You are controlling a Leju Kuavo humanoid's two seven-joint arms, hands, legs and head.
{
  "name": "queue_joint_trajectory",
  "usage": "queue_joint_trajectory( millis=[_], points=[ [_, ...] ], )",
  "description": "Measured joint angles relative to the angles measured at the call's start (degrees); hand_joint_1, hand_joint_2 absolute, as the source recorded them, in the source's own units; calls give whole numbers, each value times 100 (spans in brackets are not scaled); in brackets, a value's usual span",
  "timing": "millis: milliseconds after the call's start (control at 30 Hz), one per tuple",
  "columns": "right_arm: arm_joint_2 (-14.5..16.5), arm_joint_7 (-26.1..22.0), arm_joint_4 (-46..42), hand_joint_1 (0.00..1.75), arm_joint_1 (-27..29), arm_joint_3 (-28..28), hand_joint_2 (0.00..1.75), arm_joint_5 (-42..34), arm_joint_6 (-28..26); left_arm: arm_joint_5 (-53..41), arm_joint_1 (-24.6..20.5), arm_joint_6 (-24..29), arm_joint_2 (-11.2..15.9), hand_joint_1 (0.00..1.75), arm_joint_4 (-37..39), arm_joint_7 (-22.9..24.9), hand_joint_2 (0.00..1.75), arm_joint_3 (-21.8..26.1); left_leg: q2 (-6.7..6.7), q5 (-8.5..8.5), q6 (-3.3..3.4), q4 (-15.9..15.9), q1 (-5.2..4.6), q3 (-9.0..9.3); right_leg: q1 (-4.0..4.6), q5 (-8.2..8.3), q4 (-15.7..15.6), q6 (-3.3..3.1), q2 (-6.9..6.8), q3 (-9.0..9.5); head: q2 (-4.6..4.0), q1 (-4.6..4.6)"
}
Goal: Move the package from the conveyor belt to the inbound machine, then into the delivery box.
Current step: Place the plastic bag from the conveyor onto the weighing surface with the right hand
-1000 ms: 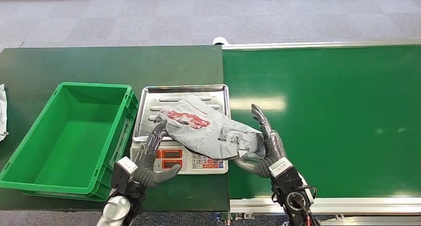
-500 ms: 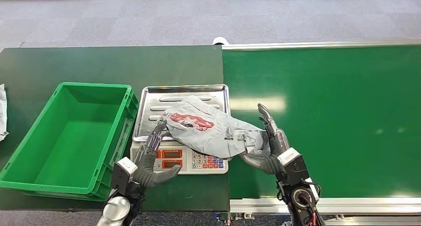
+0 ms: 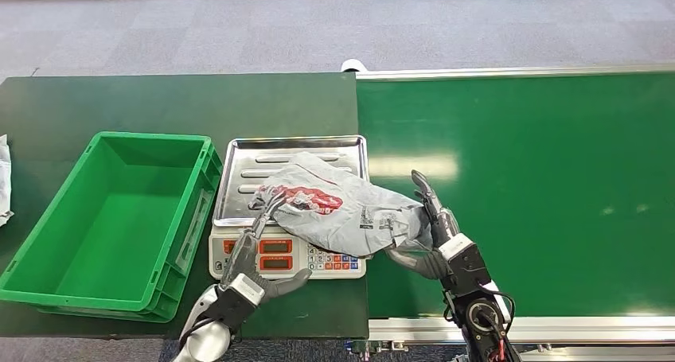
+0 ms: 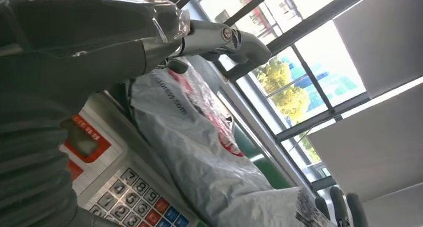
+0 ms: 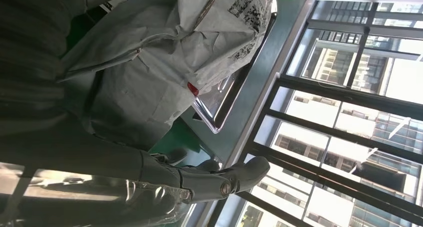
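Hands come first, low in the head view. The left hand [image 3: 253, 265] has slid forward over the scale's [image 3: 239, 159] display panel since a second ago, and its fingers [image 3: 269, 204] now reach up to the near-left edge of the package [image 3: 342, 207], spread and touching the grey film beside the red print. Whether they pinch it or only rest on it, I cannot tell; the left wrist view shows the fingers [image 4: 219, 37] extended over the bag [image 4: 199, 137] rather than curled under it. The right hand [image 3: 430, 227] has moved slightly right, still at the package's right end, fingers apart, thumb low underneath and the other fingers standing behind the bag, cupping it without a clear grip.

Beyond the fingertips, the package lies crumpled across the scale's steel pan, its right end hanging off past the pan toward the belt [image 3: 541, 179]. It has barely shifted as the left hand closed in. So the weighing step looks done or nearly so, and both hands appear to be gathering the bag for the lift.

Left of the left fingers, well apart, stands the bin [image 3: 48, 243], the likely next stop. Thin film may slip from an open-fingered hold, so both sides probably need firmer contact first.
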Motion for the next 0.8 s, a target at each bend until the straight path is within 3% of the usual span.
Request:
queue_joint_trajectory(
  millis=[133, 433, 600, 800],
  points=[
    [25, 2, 69, 0, -15, 0, 175, 42, 15, -421, -112, 317, -23, 0, -112, 15, 175, -383, 0, 0, 0, 1, 0, 1, 0, 0, 0, 0, 0, 3, 0, 1],
    [35, 2, 124, 0, -15, 0, 175, 88, 22, -976, -291, 707, -39, 0, -169, 191, 175, -777, 0, 0, 0, 1, 0, 2, 0, 0, 0, 0, 0, 1, 0, 1],
    [42, 23, 121, 0, -3, 0, 175, 160, 39, -2053, -765, 1077, -57, 0, -94, 973, 175, -1324, -1, 1, 1, 2, -1, 3, -2, 2, 0, 2, 0, 3, 0, 1],
    [66, 166, 2, 0, 105, 0, 175, 227, 52, -3577, -1362, 1402, -195, 0, 268, 2371, 175, -1935, -1, 0, 1, 4, -1, 3, -3, 2, 0, 2, 0, 1, 0, 1]
  ],
)
